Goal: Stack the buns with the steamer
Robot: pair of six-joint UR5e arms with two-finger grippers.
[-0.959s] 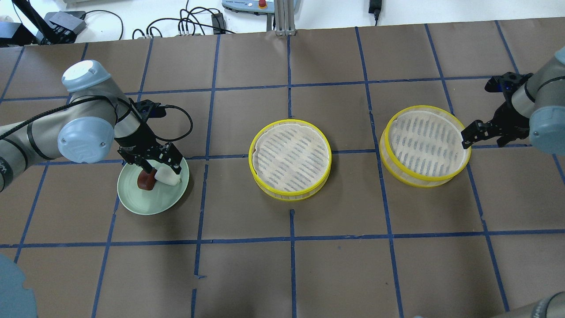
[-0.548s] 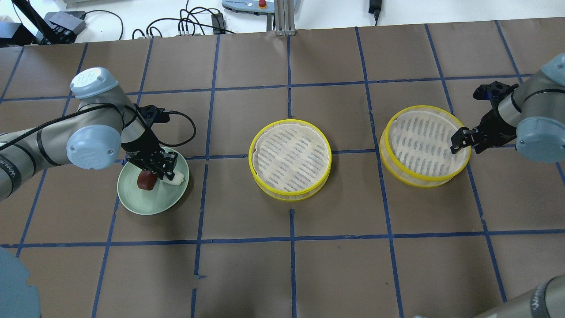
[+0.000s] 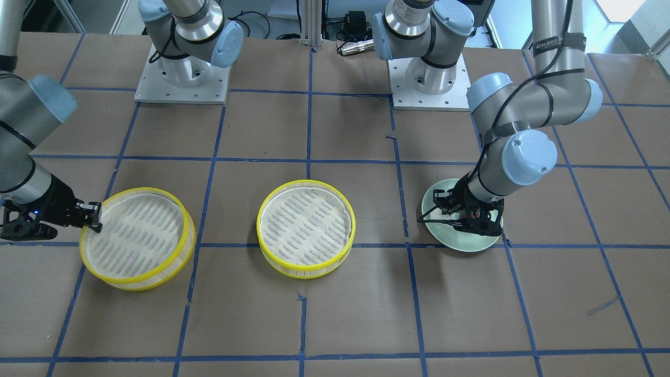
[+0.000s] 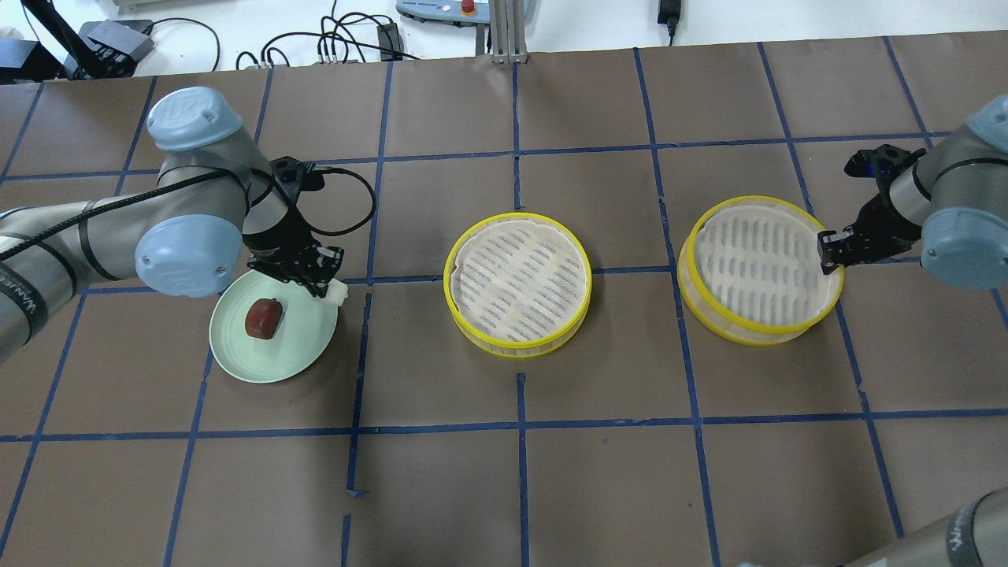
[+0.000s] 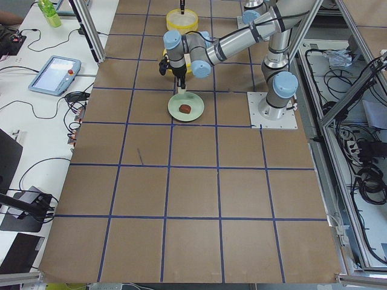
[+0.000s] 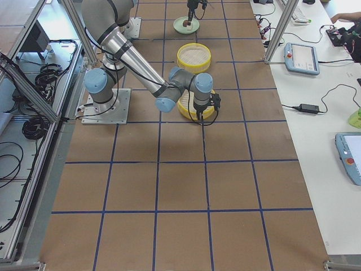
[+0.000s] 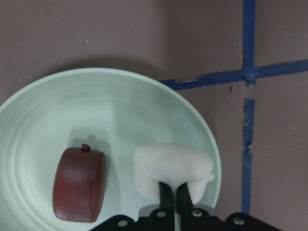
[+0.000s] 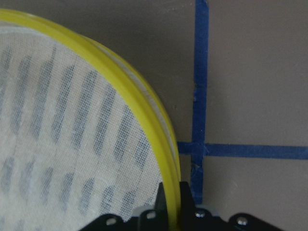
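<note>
Up comes the white bun (image 7: 172,166), pinched in the left gripper (image 7: 173,191), off the green plate (image 7: 96,110) | right gripper (image 8: 169,198) now clamped on steamer (image 8: 144,111) rim | transfer next

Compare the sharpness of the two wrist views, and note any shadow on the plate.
Left wrist view: the white bun looks soft-edged close to the lens; the reddish-brown bun throws a faint shadow on the plate. Right wrist view: the steamer rim and mesh weave are crisp.

The left gripper (image 7: 174,193) has clamped the white bun (image 7: 172,167) and lifted it to the pale green plate's (image 4: 268,364) rim, while the right gripper (image 8: 171,198) has pinched the rim of the steamer (image 4: 740,335) farthest from that plate.
</note>
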